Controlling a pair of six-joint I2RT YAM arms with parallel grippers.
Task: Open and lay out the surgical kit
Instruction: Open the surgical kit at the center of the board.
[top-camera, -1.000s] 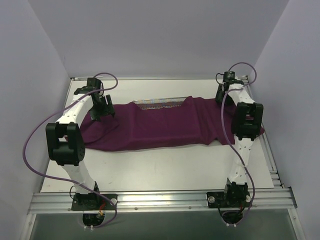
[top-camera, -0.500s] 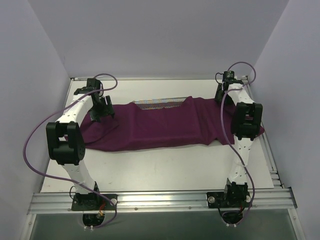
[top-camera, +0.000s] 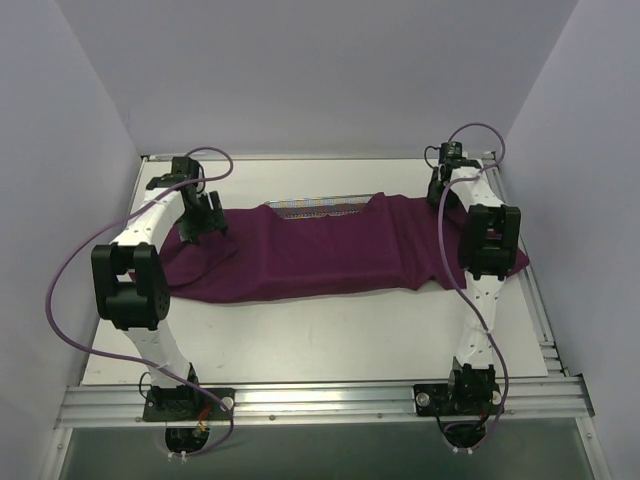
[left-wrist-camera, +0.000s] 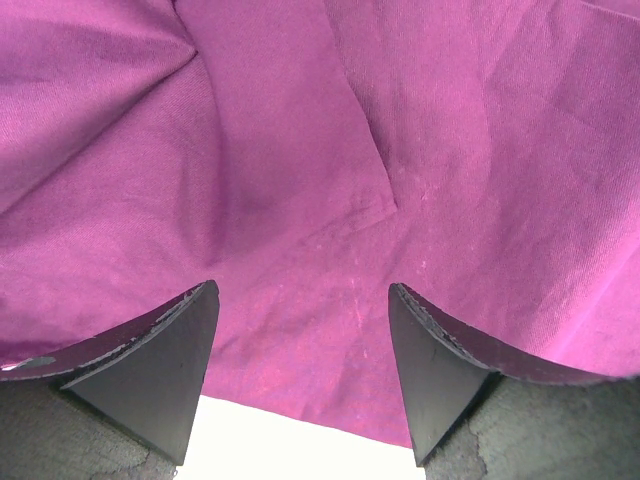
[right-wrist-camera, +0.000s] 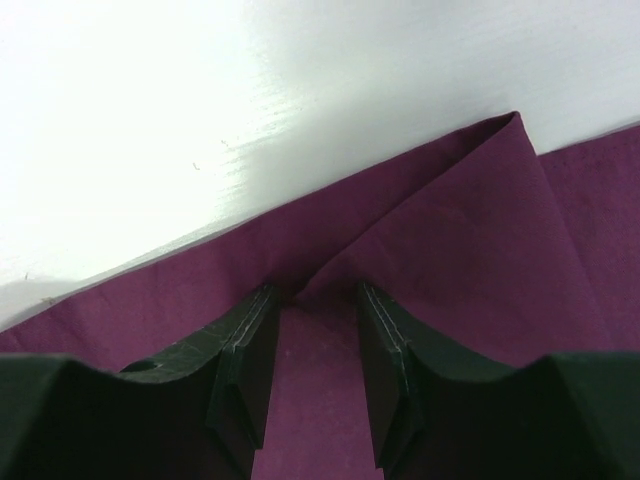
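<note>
Overhead, dark purple cloth wrap (top-camera: 320, 255) lies spread across the far half of the white table (top-camera: 330, 335), rumpled, long creases running near to far; a strip of silver wire-mesh tray (top-camera: 325, 207) pokes out at the cloth's far edge, the rest of it covered. Pale walls close in on three sides; aluminium rail (top-camera: 320, 400) runs along the near edge by the arm bases; a looping purple cable (top-camera: 58, 290) trails off the left arm.

Left gripper (top-camera: 205, 218) hangs over the cloth's left end; the arm's white links block part of that end from above. Right gripper (top-camera: 440, 188) sits at the cloth's far right corner.

Wrist views add what the top view hides. Left wrist: dark wedge-shaped fingers (left-wrist-camera: 160, 350) spread wide, nothing between them; fine-woven cloth below, one straight fold edge, bare table at the bottom. Right wrist: fingers (right-wrist-camera: 245, 370) close together, narrow gap filled with cloth; a raised ridge runs from the cloth's pointed corner to the tips; whether the fold is actually pinched, cannot tell.
</note>
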